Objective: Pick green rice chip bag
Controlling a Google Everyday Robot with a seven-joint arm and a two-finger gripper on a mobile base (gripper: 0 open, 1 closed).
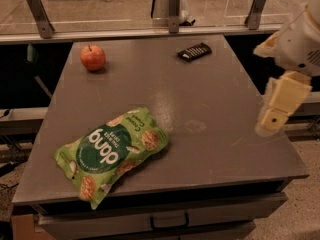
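Observation:
The green rice chip bag (112, 154) lies flat on the grey table (200, 99) near its front left corner. It is light green with a dark green circle reading "dang" and round chip pictures. My gripper (276, 115) is cream coloured. It hangs at the right edge of the table, well to the right of the bag and above the table top. It holds nothing that I can see.
A red apple (93, 57) sits at the back left of the table. A small dark flat wrapper (194, 51) lies at the back right. A rail with metal posts (173, 4) runs behind the table. A drawer front (167, 219) is below the front edge.

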